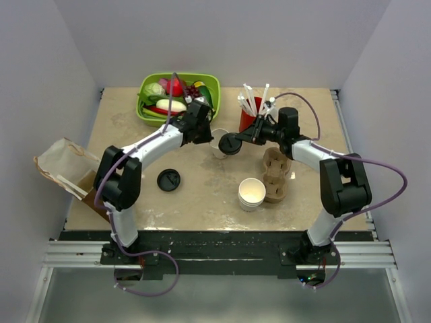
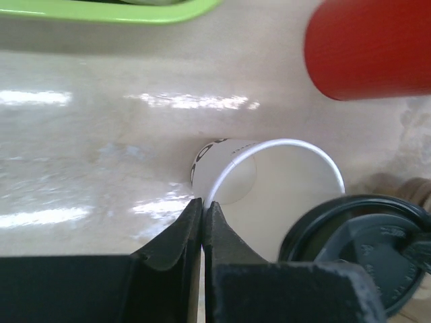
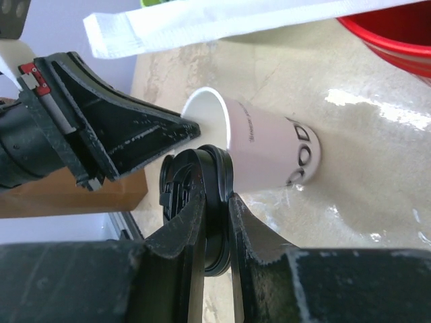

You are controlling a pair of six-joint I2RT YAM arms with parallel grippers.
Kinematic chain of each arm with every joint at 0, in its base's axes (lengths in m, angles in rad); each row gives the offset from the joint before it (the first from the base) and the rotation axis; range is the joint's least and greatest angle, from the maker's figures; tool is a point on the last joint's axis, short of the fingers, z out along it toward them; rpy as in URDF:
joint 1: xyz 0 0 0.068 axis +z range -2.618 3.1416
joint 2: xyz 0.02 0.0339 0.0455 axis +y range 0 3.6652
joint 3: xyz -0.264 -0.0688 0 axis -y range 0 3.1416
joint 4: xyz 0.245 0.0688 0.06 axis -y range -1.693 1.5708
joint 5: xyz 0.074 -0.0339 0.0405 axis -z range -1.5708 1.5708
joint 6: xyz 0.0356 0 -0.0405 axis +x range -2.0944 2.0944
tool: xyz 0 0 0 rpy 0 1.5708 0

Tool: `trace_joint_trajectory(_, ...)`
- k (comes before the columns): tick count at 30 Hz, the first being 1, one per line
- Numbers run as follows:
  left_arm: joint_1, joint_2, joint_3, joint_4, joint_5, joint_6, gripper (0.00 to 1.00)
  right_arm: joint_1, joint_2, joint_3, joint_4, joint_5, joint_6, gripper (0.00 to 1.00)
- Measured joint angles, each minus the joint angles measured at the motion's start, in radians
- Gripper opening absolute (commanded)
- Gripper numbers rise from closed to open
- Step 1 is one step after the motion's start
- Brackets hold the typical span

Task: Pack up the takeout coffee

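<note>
**Lidding stage; packing not begun.** The paper cup (image 2: 296, 178), white with dark lettering on its wall, stands open near the middle of the counter's far edge. The left gripper (image 2: 202, 208) is pinched onto its rim. The right gripper (image 3: 215, 192) clamps the black lid (image 3: 176, 188) just beside the rim, unseated. Still to do: capping, then transfer to the cardboard carrier (image 1: 275, 176) toward the right edge.

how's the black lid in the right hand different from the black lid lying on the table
The held lid is clamped by its edge in the right hand, raised at the open cup's mouth; the loose lid lies flat on the table, untouched. The held lid is mid-table; the loose lid sits further toward the left arm's side. Both are round and black.
</note>
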Motion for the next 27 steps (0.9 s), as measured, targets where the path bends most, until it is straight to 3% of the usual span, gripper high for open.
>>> trace_joint_trajectory(9,0.006,-0.072,-0.024,-0.097,-0.172,-0.002,0.00,0.000,-0.003,-0.003,0.095,-0.074,0.072,0.00)
trace_joint_trajectory(21,-0.019,-0.256,-0.238,-0.110,-0.162,0.002,0.05,0.040,-0.146,-0.026,0.121,-0.110,0.107,0.00)
trace_joint_trajectory(25,-0.032,-0.288,-0.278,-0.101,-0.136,0.000,0.19,0.069,-0.143,-0.026,0.103,-0.118,0.101,0.00)
trace_joint_trajectory(27,-0.034,-0.296,-0.296,-0.094,-0.134,-0.001,0.32,0.080,-0.143,-0.026,0.091,-0.117,0.094,0.00)
